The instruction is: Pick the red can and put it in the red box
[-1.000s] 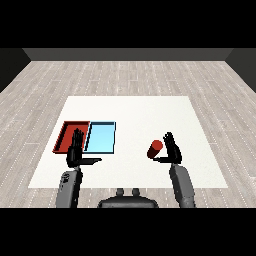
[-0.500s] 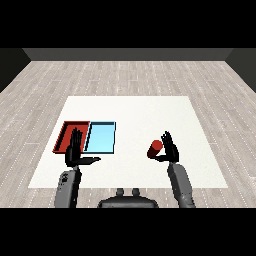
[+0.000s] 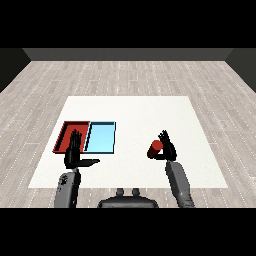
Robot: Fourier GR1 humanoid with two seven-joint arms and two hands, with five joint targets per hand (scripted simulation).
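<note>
Red can [image 3: 155, 148] sits on the white bench [image 3: 135, 120] at its right side, well apart from the trays, with the right robot hand [image 3: 168, 148] just beside it, fingers straight and spread, nothing curled round the can. Over on the left, the red tray [image 3: 67, 133] and light blue tray [image 3: 101, 138] lie side by side, touching, and nothing shows inside either. The left robot hand [image 3: 75, 156] hangs over the red tray's near edge, fingers straight, thumb out, holding nothing.

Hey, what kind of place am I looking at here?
Probably a bare test room for tabletop sorting: a square white table on grey wood-plank flooring, holding a red tray, a light blue tray and a small red can.
</note>
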